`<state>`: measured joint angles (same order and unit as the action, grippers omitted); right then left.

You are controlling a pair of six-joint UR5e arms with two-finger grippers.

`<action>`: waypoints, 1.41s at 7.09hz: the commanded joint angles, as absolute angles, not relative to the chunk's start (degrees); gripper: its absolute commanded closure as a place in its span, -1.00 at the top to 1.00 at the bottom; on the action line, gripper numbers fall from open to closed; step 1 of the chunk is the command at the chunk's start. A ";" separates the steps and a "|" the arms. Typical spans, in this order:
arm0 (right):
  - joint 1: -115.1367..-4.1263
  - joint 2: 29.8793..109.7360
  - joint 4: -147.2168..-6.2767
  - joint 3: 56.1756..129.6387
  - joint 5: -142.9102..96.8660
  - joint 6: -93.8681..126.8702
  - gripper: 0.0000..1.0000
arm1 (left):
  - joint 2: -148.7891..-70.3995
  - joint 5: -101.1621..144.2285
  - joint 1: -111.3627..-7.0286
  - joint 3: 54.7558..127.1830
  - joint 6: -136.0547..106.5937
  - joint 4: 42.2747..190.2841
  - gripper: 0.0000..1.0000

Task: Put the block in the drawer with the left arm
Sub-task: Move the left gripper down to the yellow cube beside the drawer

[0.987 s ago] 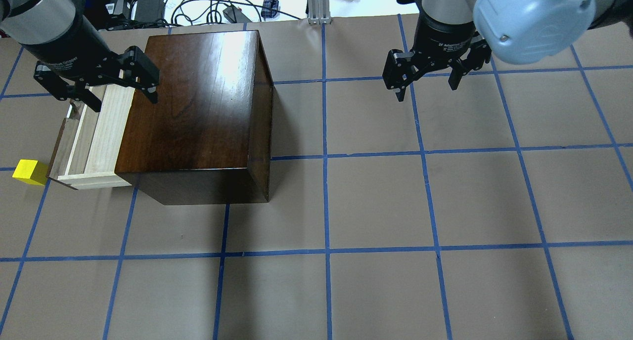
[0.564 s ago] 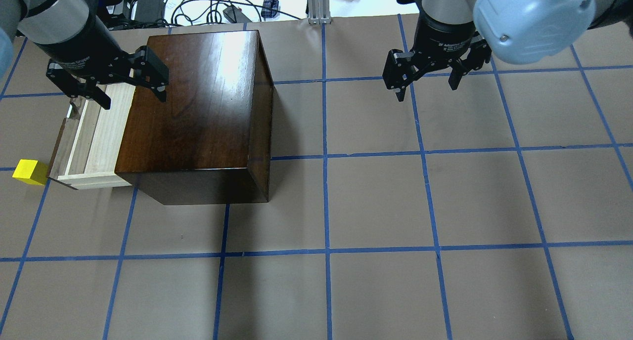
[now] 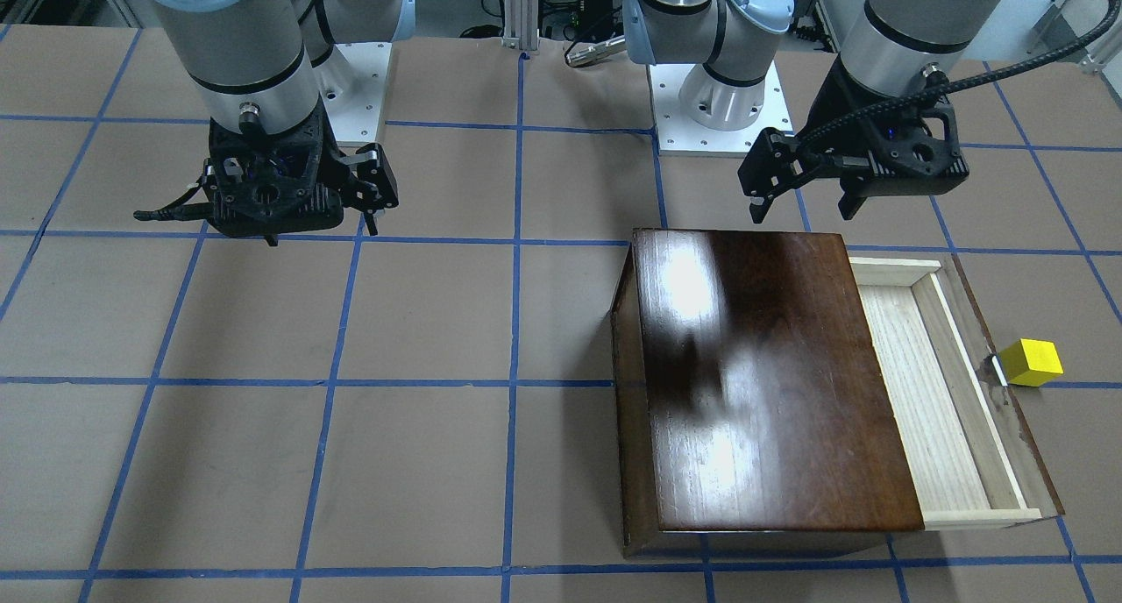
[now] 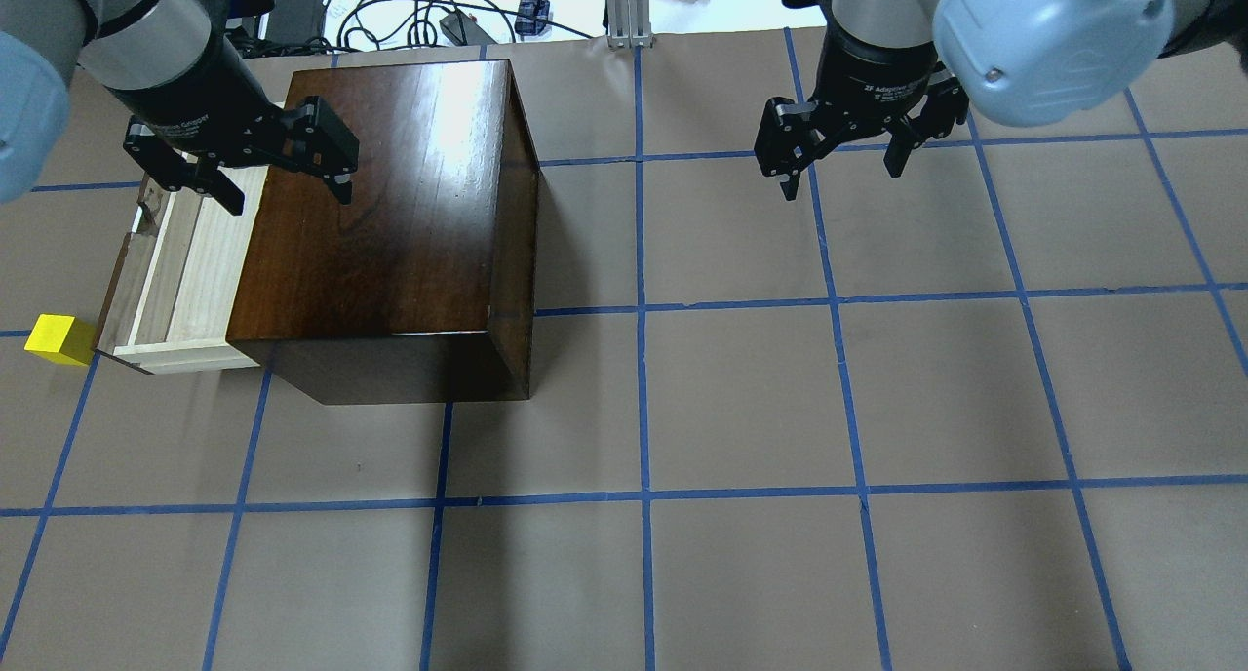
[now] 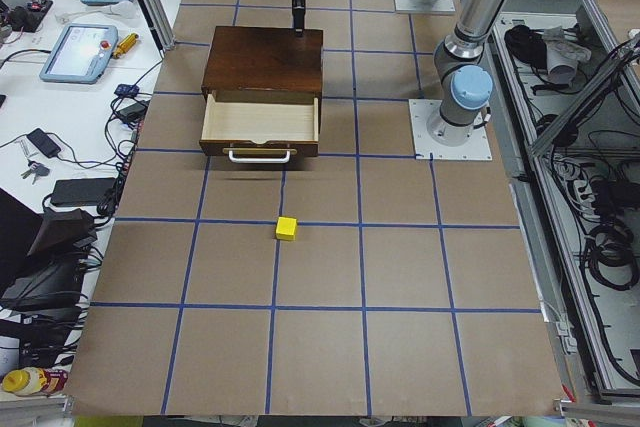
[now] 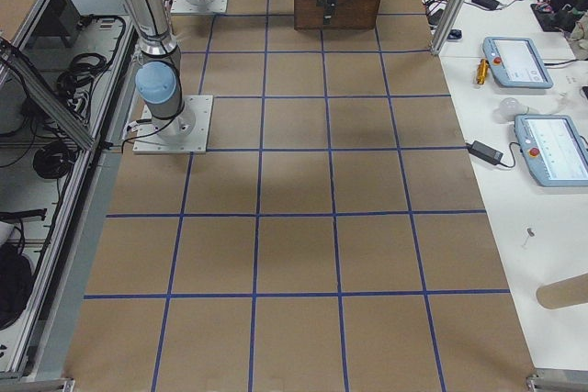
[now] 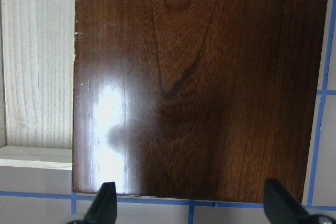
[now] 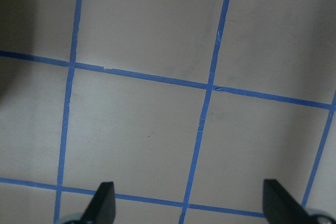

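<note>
now left claw (image 4: pixel 288 195) unclenched above box (image 4: pixel 390 213) edge; block (image 4: pixel 58 339) apart from drawer (image 4: pixel 185 271) front

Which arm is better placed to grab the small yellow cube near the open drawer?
Left. The left pincer, open, hangs over the dark-brown wooden box near the small yellow cube; the right pincer hovers far off.

The block (image 3: pixel 1032 362) is bright yellow, the drawer (image 3: pixel 920 401) pale wood, its box (image 3: pixel 754 384) glossy dark brown, the table (image 3: pixel 438 322) blue-gridded tan

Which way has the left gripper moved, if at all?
Yes: in the overhead view the left gripper has shifted right, from above the drawer toward the wooden box's top.
</note>
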<state>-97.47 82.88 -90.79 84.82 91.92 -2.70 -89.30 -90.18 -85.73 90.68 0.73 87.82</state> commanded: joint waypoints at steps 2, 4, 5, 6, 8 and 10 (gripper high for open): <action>-97.47 82.88 -90.79 84.81 91.85 -2.64 1.00 | -88.95 -90.35 -82.82 90.18 5.32 87.89 1.00; -97.47 82.88 -90.79 84.81 91.93 -2.72 1.00 | -88.42 -89.83 -72.73 90.17 18.12 88.76 1.00; -97.47 82.88 -90.79 84.81 91.93 -2.72 1.00 | -88.33 -90.00 -69.29 90.18 24.46 89.47 1.00; -97.47 82.88 -90.79 84.81 91.93 -2.72 1.00 | -88.59 -90.17 -65.86 90.09 31.92 89.65 1.00; -97.47 82.88 -90.79 84.81 91.93 -2.72 1.00 | -89.20 -90.18 -55.77 90.18 47.11 90.09 1.00; -97.47 82.88 -90.79 84.81 91.93 -2.72 1.00 | -90.87 -90.18 -49.86 90.18 62.39 89.48 1.00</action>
<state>-97.47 82.88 -90.79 84.82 91.93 -2.69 -89.83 -90.22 -53.53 90.21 52.18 89.91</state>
